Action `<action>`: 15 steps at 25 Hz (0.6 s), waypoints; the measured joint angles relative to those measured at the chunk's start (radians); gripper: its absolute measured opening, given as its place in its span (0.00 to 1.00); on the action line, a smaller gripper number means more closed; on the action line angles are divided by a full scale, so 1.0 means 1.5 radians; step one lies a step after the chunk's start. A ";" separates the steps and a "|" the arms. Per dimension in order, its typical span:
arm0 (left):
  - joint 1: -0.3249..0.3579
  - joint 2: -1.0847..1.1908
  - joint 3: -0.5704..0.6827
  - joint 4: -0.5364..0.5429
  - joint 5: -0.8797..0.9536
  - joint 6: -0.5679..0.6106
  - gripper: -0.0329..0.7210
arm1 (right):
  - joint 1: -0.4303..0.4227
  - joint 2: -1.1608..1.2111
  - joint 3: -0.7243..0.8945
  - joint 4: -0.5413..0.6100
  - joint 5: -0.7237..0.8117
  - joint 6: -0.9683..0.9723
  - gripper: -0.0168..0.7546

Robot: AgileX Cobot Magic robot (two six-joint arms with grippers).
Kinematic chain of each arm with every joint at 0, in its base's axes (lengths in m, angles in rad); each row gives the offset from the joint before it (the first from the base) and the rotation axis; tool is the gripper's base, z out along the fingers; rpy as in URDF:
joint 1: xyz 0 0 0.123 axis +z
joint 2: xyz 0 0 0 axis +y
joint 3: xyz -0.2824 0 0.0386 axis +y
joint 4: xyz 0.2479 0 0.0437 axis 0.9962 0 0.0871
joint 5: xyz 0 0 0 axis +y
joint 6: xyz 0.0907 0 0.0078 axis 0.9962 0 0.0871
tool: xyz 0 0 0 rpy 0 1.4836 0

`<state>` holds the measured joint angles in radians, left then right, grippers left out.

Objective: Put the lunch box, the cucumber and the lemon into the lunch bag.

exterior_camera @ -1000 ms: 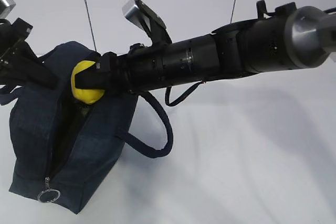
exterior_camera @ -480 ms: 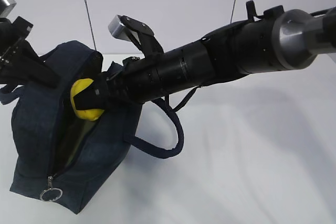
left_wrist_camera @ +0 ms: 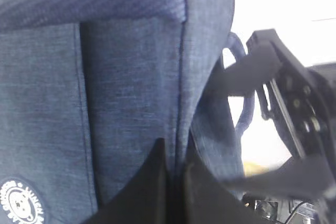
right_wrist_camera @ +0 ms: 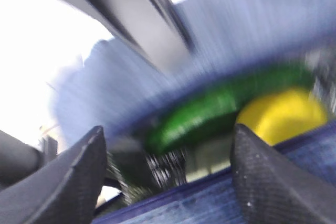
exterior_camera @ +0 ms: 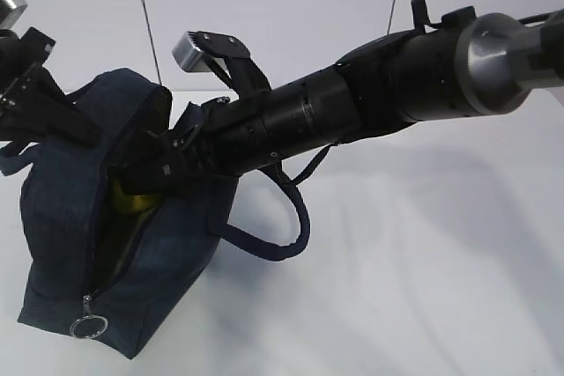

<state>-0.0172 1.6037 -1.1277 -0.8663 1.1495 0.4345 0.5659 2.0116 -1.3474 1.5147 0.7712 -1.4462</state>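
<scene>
The navy lunch bag (exterior_camera: 62, 217) stands at the left with its top zipper open. My left gripper (left_wrist_camera: 175, 153) is shut on a fold of the bag's fabric near the mouth, and it shows as a dark arm (exterior_camera: 53, 116) in the exterior view. My right gripper (right_wrist_camera: 169, 129) is open, its tips lowered into the bag's mouth (exterior_camera: 145, 178). Beyond its fingers, inside the bag, lie the green cucumber (right_wrist_camera: 210, 111) and the yellow lemon (right_wrist_camera: 281, 114), neither touched. The lemon (exterior_camera: 130, 200) shows dimly in the opening. A pale patch under the cucumber may be the lunch box; I cannot tell.
A loop handle (exterior_camera: 282, 235) hangs off the bag's right side under my right arm (exterior_camera: 370, 94). The metal ring pull (exterior_camera: 88, 327) dangles at the bag's near end. White tabletop (exterior_camera: 423, 261) stretches to the right. Two thin cables hang at the back.
The right gripper, which held the lemon at the bag's mouth, dipped lower into the bag and opened. The lemon left its jaws and now lies inside.
</scene>
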 joint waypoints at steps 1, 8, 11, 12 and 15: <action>0.000 0.000 0.000 0.000 0.000 0.001 0.04 | 0.000 0.000 0.000 -0.001 0.013 0.000 0.71; 0.000 0.000 0.000 0.007 0.000 0.006 0.04 | -0.013 -0.053 0.000 -0.009 0.045 0.000 0.71; 0.000 0.000 0.000 0.013 0.000 0.007 0.04 | -0.022 -0.079 -0.001 -0.015 0.046 0.021 0.71; 0.000 0.000 0.000 0.014 0.000 0.007 0.04 | -0.028 -0.085 -0.001 -0.022 0.046 0.035 0.71; 0.000 0.000 0.000 0.015 -0.004 0.007 0.04 | -0.046 -0.095 -0.001 -0.056 0.046 0.113 0.71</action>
<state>-0.0172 1.6037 -1.1277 -0.8431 1.1437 0.4454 0.4970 1.8687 -1.3495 1.4311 0.8410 -1.2770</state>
